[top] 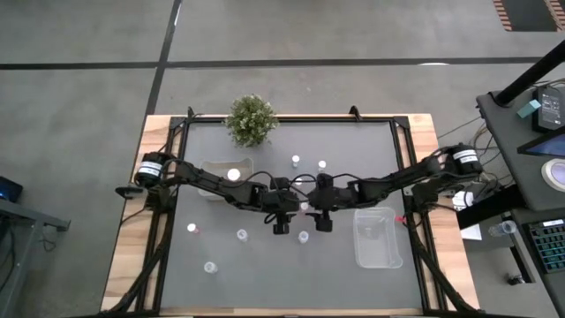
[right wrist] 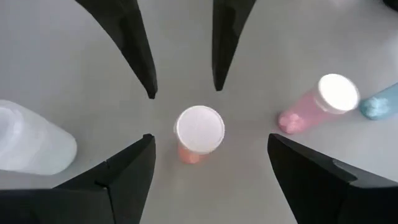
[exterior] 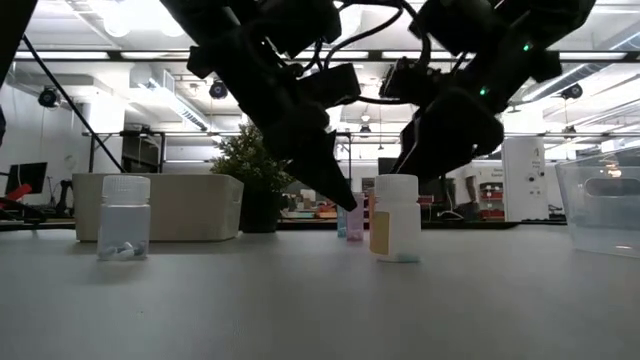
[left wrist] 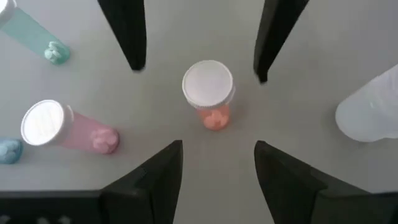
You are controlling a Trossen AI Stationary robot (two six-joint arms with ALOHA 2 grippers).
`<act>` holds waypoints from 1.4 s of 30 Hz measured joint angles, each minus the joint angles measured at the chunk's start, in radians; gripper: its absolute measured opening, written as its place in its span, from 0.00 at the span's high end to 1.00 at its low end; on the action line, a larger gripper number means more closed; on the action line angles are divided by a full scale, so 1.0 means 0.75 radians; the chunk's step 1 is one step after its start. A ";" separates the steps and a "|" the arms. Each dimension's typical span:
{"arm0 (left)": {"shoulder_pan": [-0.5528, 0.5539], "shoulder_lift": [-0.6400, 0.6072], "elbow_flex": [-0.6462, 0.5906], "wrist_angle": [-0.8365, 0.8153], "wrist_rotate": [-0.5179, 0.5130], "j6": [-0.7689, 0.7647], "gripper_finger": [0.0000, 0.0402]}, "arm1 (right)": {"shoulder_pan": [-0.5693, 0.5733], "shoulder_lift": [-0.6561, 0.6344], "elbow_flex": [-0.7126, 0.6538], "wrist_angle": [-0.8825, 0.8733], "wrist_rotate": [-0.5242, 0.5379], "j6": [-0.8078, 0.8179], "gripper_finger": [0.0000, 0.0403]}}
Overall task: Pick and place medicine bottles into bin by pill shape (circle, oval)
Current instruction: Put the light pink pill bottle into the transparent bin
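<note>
Left wrist view: orange bottle (left wrist: 208, 93) between fingers (left wrist: 130, 37)

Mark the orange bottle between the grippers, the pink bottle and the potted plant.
orange bottle (left wrist: 208, 84): left wrist view, on its white cap.
pink bottle (right wrist: 336, 93): right wrist view, on its white cap.
potted plant (top: 251, 119): high view, on its foliage.

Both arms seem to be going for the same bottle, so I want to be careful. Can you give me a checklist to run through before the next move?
1. Orange bottle upright, cap on: ok.
2. Only one hand lined up on it: not ok; left hand and right hand both sit above it.
3. Both hands open, nothing held: ok.
4. Fingers clear of each other: cannot tell; the hands meet mid-table.
5. Pink bottle clear of the fingers: ok, it stands apart.
6. Pill shape readable: cannot tell.
</note>
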 joint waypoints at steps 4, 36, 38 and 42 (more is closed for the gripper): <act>0.000 0.000 -0.001 0.022 0.000 0.000 0.55 | -0.008 0.048 0.001 0.083 -0.027 -0.012 0.30; -0.004 -0.076 -0.001 -0.062 -0.008 0.056 0.87 | -0.013 -0.055 -0.001 0.045 -0.026 -0.021 0.71; -0.004 -0.099 -0.001 -0.052 -0.014 0.080 0.92 | -0.003 -0.124 -0.001 -0.022 -0.025 -0.002 0.71; -0.004 -0.149 -0.001 -0.052 -0.017 0.130 0.99 | 0.051 -0.300 -0.001 -0.222 -0.024 0.067 0.72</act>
